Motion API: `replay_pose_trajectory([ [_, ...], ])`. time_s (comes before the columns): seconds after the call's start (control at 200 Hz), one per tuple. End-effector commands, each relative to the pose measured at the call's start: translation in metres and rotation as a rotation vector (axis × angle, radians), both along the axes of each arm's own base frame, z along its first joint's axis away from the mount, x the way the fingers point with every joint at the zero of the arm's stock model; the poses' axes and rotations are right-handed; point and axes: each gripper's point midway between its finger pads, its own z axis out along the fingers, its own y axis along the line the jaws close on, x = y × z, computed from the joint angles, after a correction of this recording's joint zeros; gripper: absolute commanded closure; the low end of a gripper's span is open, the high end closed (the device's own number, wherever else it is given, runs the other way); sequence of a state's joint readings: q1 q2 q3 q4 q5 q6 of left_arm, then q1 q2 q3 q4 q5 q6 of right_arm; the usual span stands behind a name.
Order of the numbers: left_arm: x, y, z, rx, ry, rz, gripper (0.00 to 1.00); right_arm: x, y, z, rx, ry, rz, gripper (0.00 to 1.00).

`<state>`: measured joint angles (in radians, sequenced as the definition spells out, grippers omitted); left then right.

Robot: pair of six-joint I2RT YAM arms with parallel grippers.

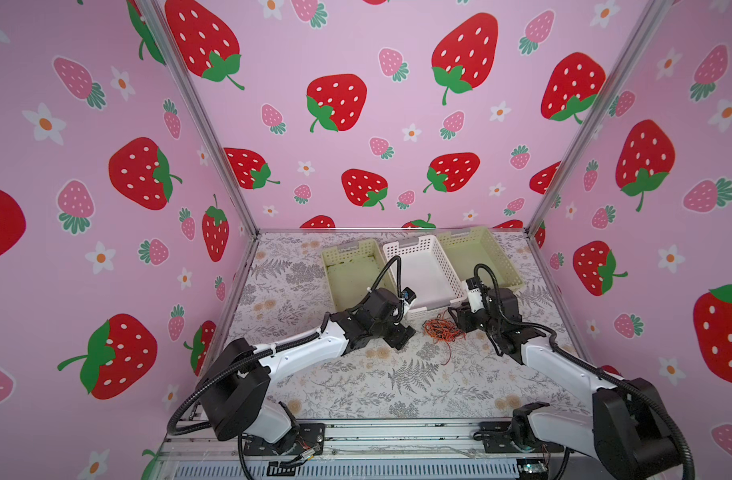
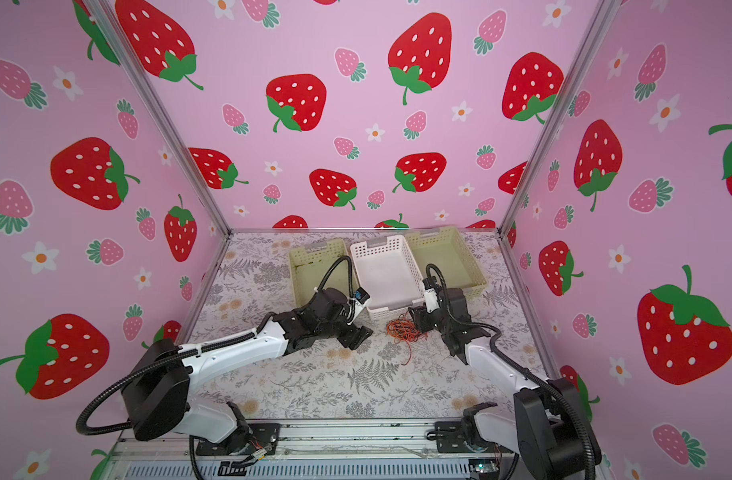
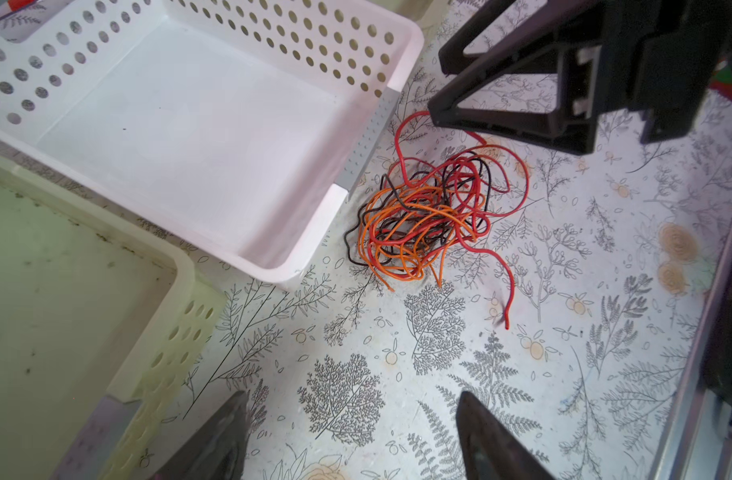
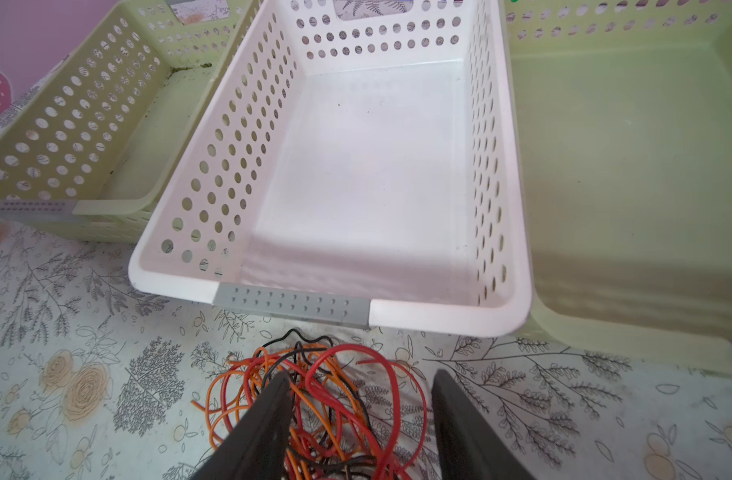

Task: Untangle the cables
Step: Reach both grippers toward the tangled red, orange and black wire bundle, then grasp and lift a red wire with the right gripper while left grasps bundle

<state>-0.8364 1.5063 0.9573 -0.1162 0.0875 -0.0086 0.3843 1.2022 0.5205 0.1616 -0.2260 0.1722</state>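
The cables (image 1: 442,331) (image 2: 402,332) lie as one loose knot of thin red, orange and black wires on the floral table, just in front of the white basket. In the left wrist view the cables (image 3: 430,212) trail a free red end toward the table's near side. My right gripper (image 4: 362,376) (image 1: 457,322) is low over the cables (image 4: 314,399), jaws open, with red and orange loops lying between the fingers. My left gripper (image 3: 351,399) (image 1: 403,336) hovers to the left of the knot, open and holding nothing.
Three perforated baskets stand side by side at the back: a white one (image 1: 410,245) (image 4: 518,208) in the middle, a pale green one (image 1: 347,251) (image 3: 181,266) on its left and another pale green one (image 1: 495,249) on its right. Strawberry walls close in both sides.
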Motion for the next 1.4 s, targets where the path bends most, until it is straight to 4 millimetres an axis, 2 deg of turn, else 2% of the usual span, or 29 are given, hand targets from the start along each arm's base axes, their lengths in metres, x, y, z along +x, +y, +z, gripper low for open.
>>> replay_pose_trajectory([
  [0.0, 0.007, -0.020, 0.011, -0.007, -0.022, -0.051, 0.21, -0.005, 0.001, -0.010, 0.017, 0.049, -0.012, 0.44],
  [0.205, 0.016, -0.034, 0.007, -0.029, -0.032, -0.050, 0.26, -0.001, 0.000, -0.023, -0.005, 0.107, -0.028, 0.48],
  [0.32, 0.016, -0.040, 0.007, -0.037, -0.030, -0.058, 0.27, 0.000, 0.001, -0.030, -0.009, 0.129, -0.031, 0.54],
  [0.49, 0.016, -0.046, 0.002, -0.030, -0.027, -0.078, 0.27, 0.001, 0.002, -0.035, -0.012, 0.147, -0.029, 0.70],
  [0.69, 0.023, -0.054, -0.009, 0.013, -0.033, -0.091, 0.28, 0.004, 0.001, -0.022, -0.009, 0.111, -0.036, 0.90],
  [0.825, 0.028, -0.060, -0.018, 0.032, -0.040, -0.100, 0.23, -0.001, 0.002, -0.004, 0.005, 0.090, -0.031, 1.00],
  [0.995, 0.028, -0.068, -0.021, 0.036, -0.084, -0.134, 0.18, -0.016, 0.003, 0.022, 0.021, 0.041, -0.015, 1.00],
  [1.121, 0.019, -0.073, -0.006, -0.070, -0.178, -0.185, 0.19, -0.025, 0.007, 0.048, 0.059, -0.007, 0.012, 1.00],
  [1.191, 0.007, -0.076, 0.004, -0.147, -0.206, -0.233, 0.20, -0.029, 0.008, 0.065, 0.080, -0.036, 0.022, 1.00],
  [1.391, 0.000, -0.071, 0.012, -0.137, -0.285, -0.245, 0.20, -0.036, 0.018, 0.105, 0.134, -0.092, 0.087, 1.00],
])
